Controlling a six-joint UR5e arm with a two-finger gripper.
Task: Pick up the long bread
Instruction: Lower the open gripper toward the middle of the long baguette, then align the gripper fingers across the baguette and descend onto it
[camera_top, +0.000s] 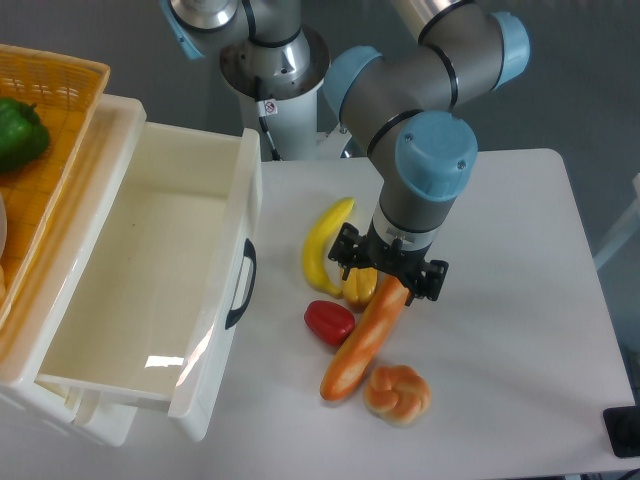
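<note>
The long bread (363, 341) is a glossy orange-brown loaf lying diagonally on the white table (510, 300), its lower end near the round bun. My gripper (390, 281) hangs right over the loaf's upper end, pointing down. The fingertips are open well above the table, so the jaws neither touch nor hold the bread.
A yellow banana (322, 245) and a small yellow-orange item (358, 288) lie left of the gripper. A red pepper (329, 322) sits beside the loaf, a knotted bun (397, 393) at its lower end. An open white drawer (150, 290) stands left, with a wicker basket (60, 110) holding a green pepper (20, 132).
</note>
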